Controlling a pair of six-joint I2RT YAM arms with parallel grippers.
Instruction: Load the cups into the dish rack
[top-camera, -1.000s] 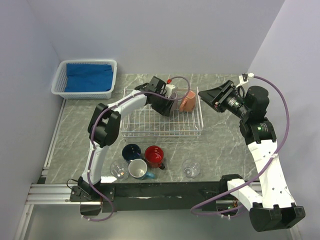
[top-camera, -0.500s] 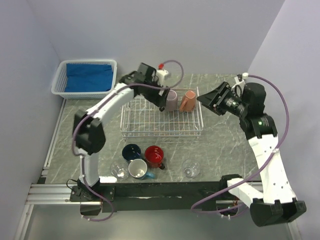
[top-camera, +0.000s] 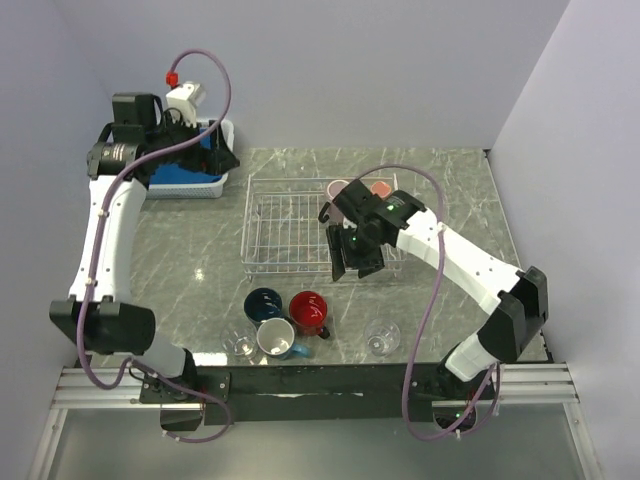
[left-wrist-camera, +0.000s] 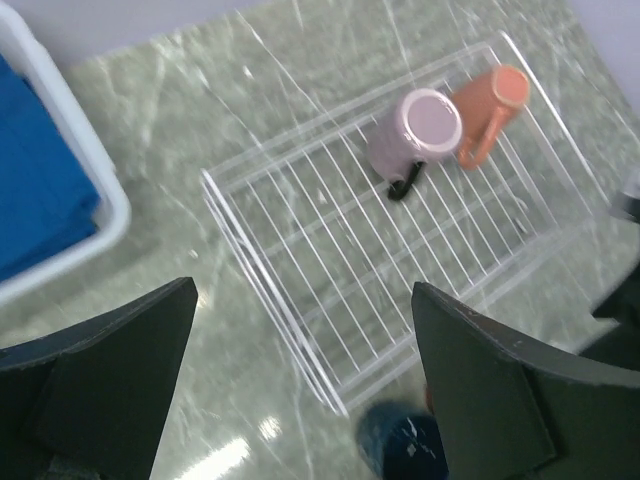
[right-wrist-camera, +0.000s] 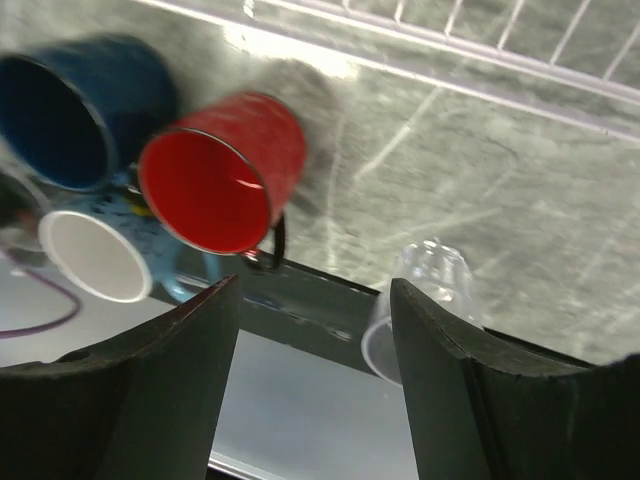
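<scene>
The right gripper (top-camera: 348, 264) hangs over the near rail of the dish rack (top-camera: 290, 235), jaws spread and empty; the left gripper (top-camera: 222, 156) sits up by the white basket (top-camera: 118, 170), also spread and holding nothing, well apart from every cup; 2 cups are loaded at the rack's far right corner, the mauve mug (top-camera: 338, 188) and the salmon mug (top-camera: 380, 187); 5 wait on the table (top-camera: 450, 290) between rack and arm bases; the red mug (top-camera: 310, 312) lies from the right fingers toward the bases and slightly left, mouth up, so the right arm is plainly the nearer and this looks the likely pick; the right wrist view shows what the top view cannot, the red mouth just left of the finger gap, the navy mug (right-wrist-camera: 70, 110) and light blue mug (right-wrist-camera: 95, 250) further left, a clear glass (right-wrist-camera: 420, 300) by the right finger; the left wrist view shows the rack and its 2 mugs
</scene>
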